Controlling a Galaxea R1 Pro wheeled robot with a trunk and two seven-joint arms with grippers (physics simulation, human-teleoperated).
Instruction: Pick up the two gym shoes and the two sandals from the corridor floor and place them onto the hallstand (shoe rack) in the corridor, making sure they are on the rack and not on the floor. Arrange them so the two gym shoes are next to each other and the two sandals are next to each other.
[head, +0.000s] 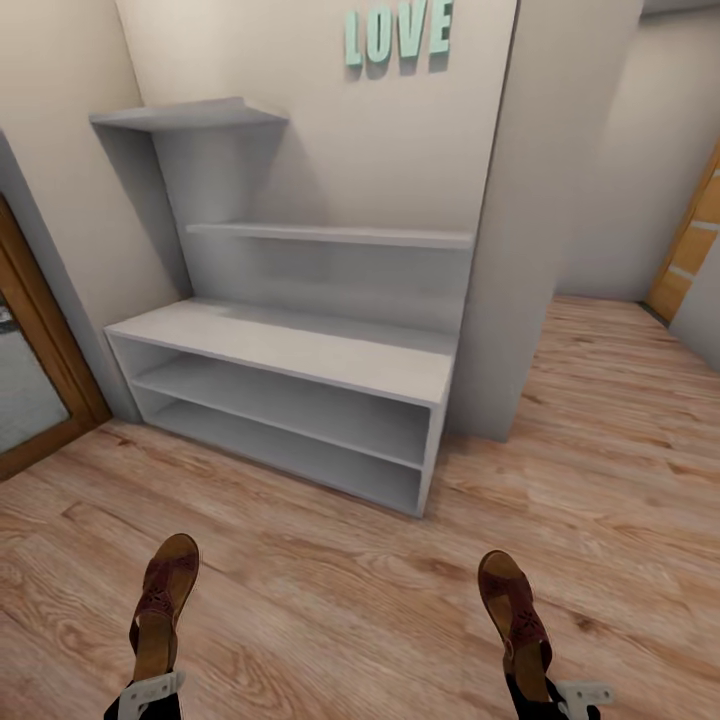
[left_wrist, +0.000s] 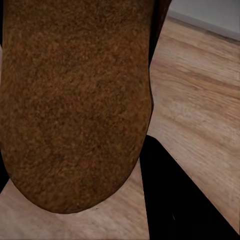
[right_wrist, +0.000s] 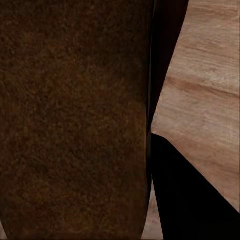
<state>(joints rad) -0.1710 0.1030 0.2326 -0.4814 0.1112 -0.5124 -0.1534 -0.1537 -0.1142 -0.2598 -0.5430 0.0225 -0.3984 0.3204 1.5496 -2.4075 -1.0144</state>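
Each end effector grips 1 sandal above the floor (head: 330, 610), well short of the rack (head: 290, 350): left end effector (head: 150, 690) clamped on the left sandal (head: 165, 600), right end effector (head: 560, 695) on the right sandal (head: 515, 620), toes toward the rack.

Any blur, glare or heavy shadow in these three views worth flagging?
Head view: even soft light, no glare, faint shadows under the hallstand shelves. Left wrist view: the left sandal sits so close it looks grainy and soft. Right wrist view: the right sandal renders very dark, almost detail-free.
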